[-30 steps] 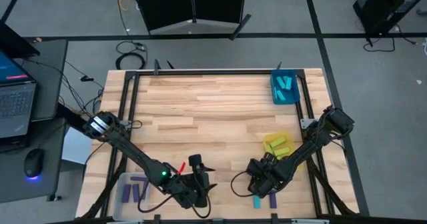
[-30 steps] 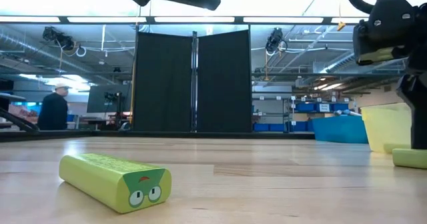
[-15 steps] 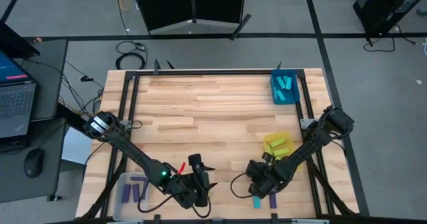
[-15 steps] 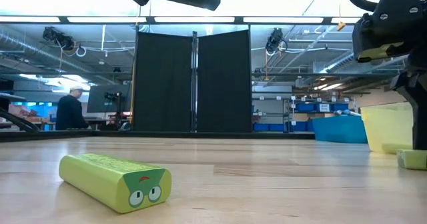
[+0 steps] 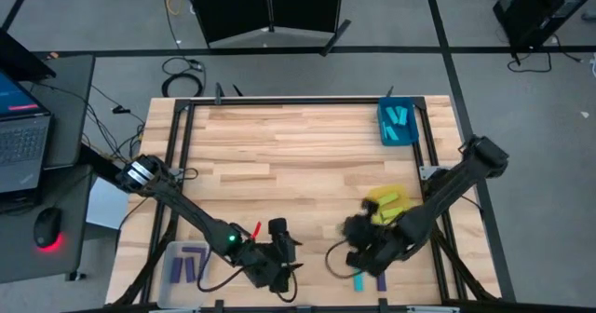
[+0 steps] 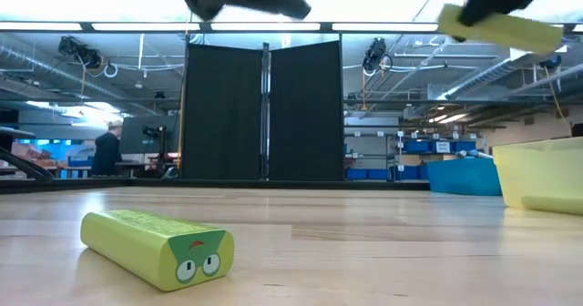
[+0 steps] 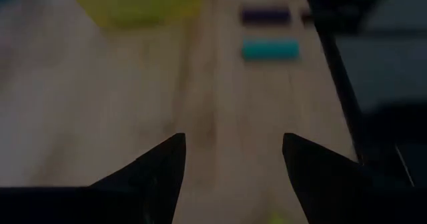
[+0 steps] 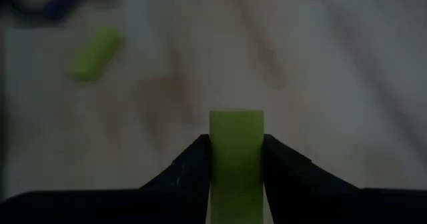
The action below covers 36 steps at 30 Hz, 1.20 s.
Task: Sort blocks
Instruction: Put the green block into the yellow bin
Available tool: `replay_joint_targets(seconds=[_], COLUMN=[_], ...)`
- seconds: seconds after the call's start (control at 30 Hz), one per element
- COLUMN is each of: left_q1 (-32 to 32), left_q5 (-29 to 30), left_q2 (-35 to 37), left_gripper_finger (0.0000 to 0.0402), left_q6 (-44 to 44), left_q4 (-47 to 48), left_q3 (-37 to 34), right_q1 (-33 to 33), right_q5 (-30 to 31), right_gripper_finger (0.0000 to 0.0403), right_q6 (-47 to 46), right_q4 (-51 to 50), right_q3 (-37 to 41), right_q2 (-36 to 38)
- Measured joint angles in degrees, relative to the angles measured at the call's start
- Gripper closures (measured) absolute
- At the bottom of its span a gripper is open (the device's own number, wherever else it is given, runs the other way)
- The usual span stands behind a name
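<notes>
Light wood plank table (image 5: 279,155) inside a black frame, grey floor around it. Laptop (image 5: 20,131) and mouse (image 5: 47,227) on a side desk at the left. Low view looks into a big workshop: black curtain panels (image 6: 262,110), ceiling light strips, blue bins (image 6: 414,147) on shelves, a person (image 6: 107,151) standing far back left.

Right gripper (image 8: 236,159) is clamped on a yellow-green block (image 8: 236,151), raised off the wood near the front right of the table, beside the yellow tray (image 5: 389,201); low view shows that block up high (image 6: 499,25). Left gripper (image 7: 230,161) is at the front centre with fingers apart, holding nothing.

Other blocks: one yellow-green block (image 6: 157,244) lies on the wood close to the low camera, a cyan block (image 7: 270,49) and a purple block (image 7: 265,15) lie side by side near the front edge. Cyan ones sit in the blue tray (image 5: 398,125) at the back right, purple ones in the clear tray (image 5: 187,263) front left.
</notes>
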<state>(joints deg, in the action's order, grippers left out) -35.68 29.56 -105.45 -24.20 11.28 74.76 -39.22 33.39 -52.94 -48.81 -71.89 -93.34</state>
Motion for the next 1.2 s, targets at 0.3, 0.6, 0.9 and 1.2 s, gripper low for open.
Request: replay_joint_targets(seconds=[0.3, 0.6, 0.9, 1.2], left_q1=[-0.2, 0.1, 0.1, 1.6], left_q5=[-10.6, -19.4, -20.0, -21.2], left_q2=[-0.4, -5.8, -7.1, -10.7], left_gripper_finger=[0.0144, 0.0144, 0.0144, 0.0150], left_q6=[-0.2, -0.3, 2.7, 4.3], left_q4=[9.9, 10.7, 11.7, 13.3], left_q3=[0.0, 0.0, 0.0, 0.2], right_q1=[-1.5, -2.1, -3.2, -5.9], right_q5=[-7.0, -12.8, -7.9, 0.4], right_gripper_finger=[0.0288, 0.0237, 0.0028, 0.0026], right_q6=[-35.4, -41.8, -39.9, -35.3], right_q4=[-37.2, -31.4, -30.1, -27.0], right_q3=[3.2, 14.4, 12.8, 8.0], right_q2=[6.7, 8.1, 10.8, 12.5])
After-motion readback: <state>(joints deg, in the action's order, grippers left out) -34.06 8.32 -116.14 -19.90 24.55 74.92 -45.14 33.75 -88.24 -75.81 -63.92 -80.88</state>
